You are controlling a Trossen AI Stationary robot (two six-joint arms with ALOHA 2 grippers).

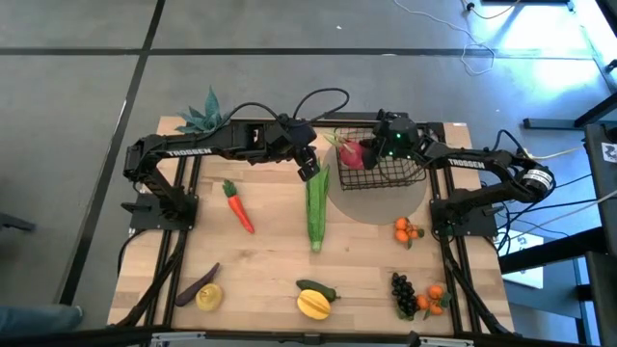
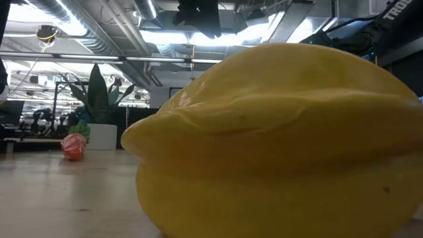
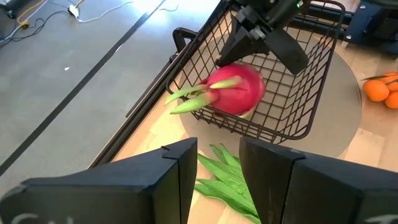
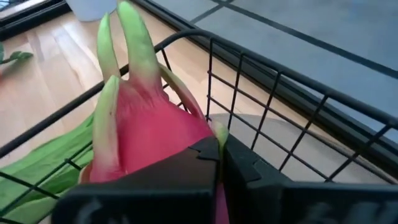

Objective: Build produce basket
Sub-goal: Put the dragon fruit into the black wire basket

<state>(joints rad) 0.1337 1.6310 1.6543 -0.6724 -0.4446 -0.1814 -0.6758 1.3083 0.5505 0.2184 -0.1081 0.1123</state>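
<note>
The wooden worktop (image 1: 280,260) carries a grey round mat (image 1: 381,200) at its far right, and on the mat stands the basket (image 1: 386,164), a black wire-mesh box that stands upright, its open mouth turned up. The corn (image 1: 317,207) lies just left of the mat, its long axis running from the far side of the worktop toward the near side, husk end at the far end. The left gripper (image 1: 308,170) hovers over that far end of the corn; its jaws stand partly open with the green husk leaves showing in the gap, and they do not touch the corn. The right gripper (image 1: 371,149) reaches into the basket from the right, jaws closed; in its wrist view they sit pressed against the red dragon fruit (image 4: 146,134), but a grip on it cannot be confirmed. The dragon fruit lies at the basket's left edge, its green leaf tips poking out over the wire rim toward the left arm. The carrot (image 1: 237,206) lies left of the corn, slanted, green top toward the far edge. Along the near edge lie the eggplant (image 1: 197,284), lemon (image 1: 209,297), green pepper (image 1: 318,288), star fruit, grapes (image 1: 404,292) and oranges (image 1: 407,230).
</note>
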